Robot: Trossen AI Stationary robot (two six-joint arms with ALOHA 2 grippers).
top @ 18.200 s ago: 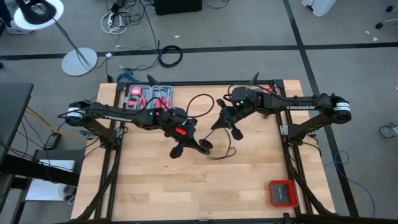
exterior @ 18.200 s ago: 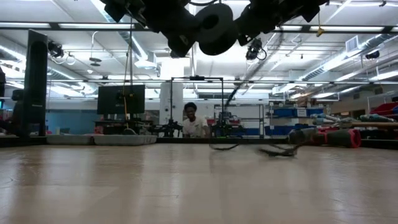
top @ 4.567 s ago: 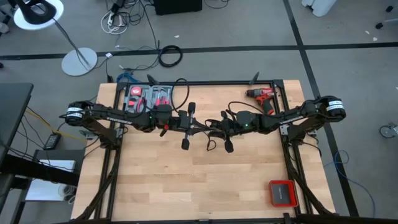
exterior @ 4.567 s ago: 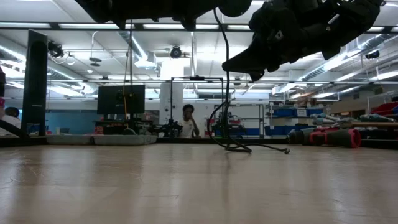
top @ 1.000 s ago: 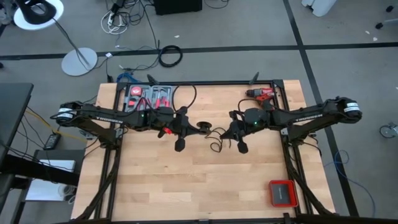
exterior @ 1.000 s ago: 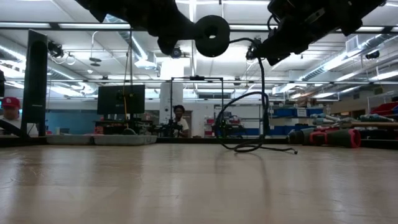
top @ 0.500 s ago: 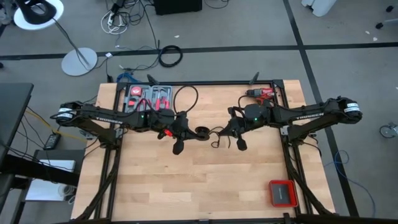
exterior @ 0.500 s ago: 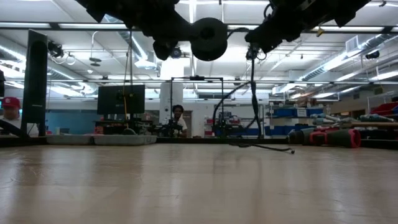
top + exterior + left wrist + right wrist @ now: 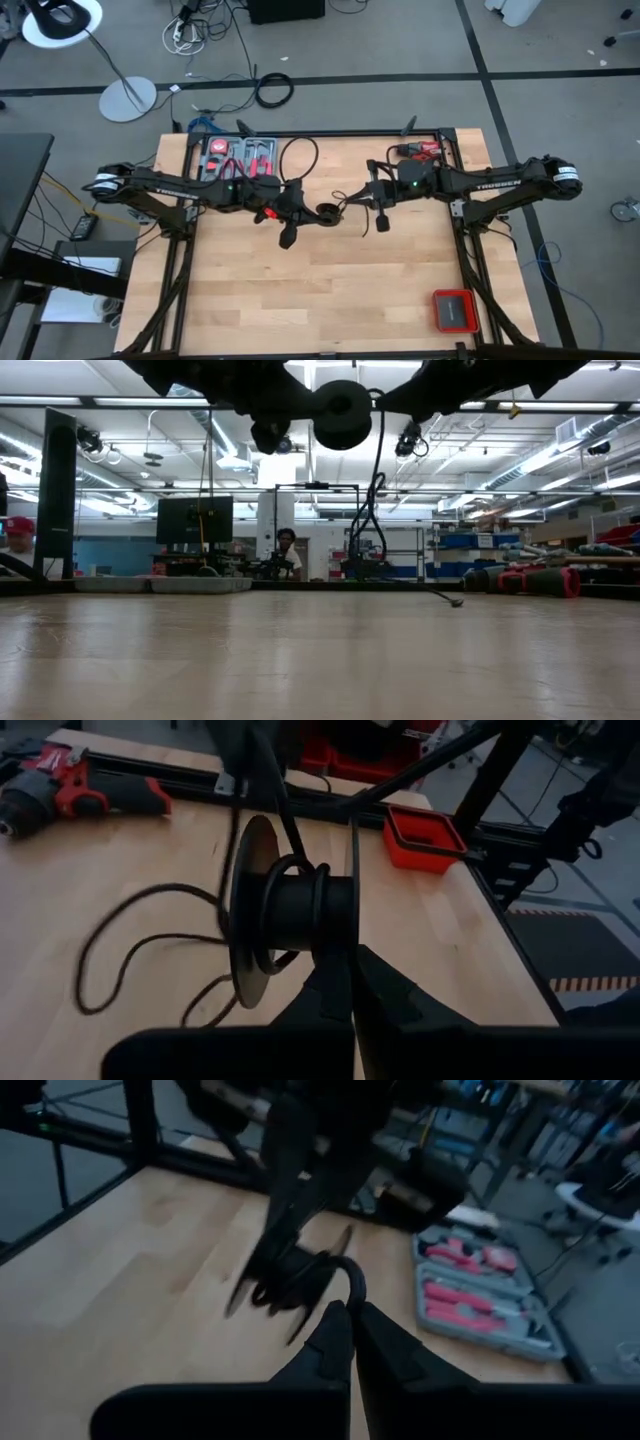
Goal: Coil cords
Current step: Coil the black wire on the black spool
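My left gripper (image 9: 322, 212) is shut on a black spool (image 9: 290, 910) and holds it over the middle of the table. The thin black cord (image 9: 110, 945) has a few turns round the spool's core. From there it arcs across to my right gripper (image 9: 354, 199), which is shut on it just to the spool's right. Below both grippers the cord hangs in slack loops (image 9: 375, 490). Its small dark end (image 9: 455, 601) lies on the table. My left gripper pinches the spool's nearer flange at its rim (image 9: 353, 935) between its two fingers, coming nearly level from the table's left. The spool is lifted clear of the table, its axis about level. My right gripper pinches the cord (image 9: 352, 1280) between its fingertips, coming nearly level from the table's right. The cord rises from the fingers in a short arch toward the spool (image 9: 290, 1280), held well above the table.
A red drill (image 9: 420, 150) lies at the far right of the table and an open tool case (image 9: 240, 155) at the far left. A red tray (image 9: 452, 310) sits at the near right corner. A person (image 9: 287, 555) is in the room beyond the far edge.
My right gripper has rolled nearly in place, still shut on the cord. The slack loop that lay on the table has been lifted clear and now hangs; only the cord's tail stays down. My left gripper has rolled the spool a little in place.
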